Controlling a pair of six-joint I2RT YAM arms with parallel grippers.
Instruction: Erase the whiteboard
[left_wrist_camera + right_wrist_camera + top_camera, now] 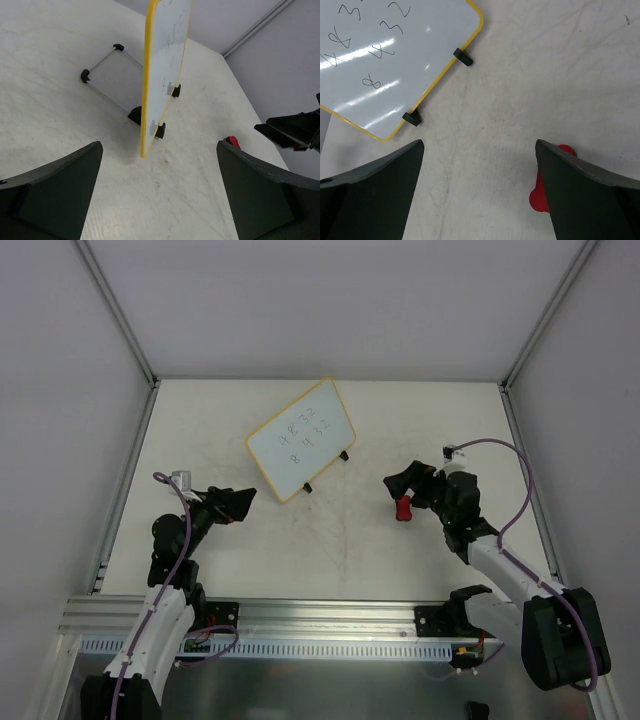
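Observation:
The whiteboard [301, 438] stands tilted on its two black feet at the middle of the table, yellow frame, dark handwritten digits on its face. It shows edge-on in the left wrist view [165, 65] and face-on in the right wrist view [390, 60]. The red bone-shaped eraser [403, 507] lies on the table right of the board. My right gripper [405, 483] is open just above it; the eraser [545, 190] peeks out beside the right finger. My left gripper [238, 502] is open and empty, left of the board's near corner.
A wire stand with black ends [107, 75] props the board from behind. White walls with metal posts enclose the table on three sides. The metal rail [300, 625] with the arm bases runs along the near edge.

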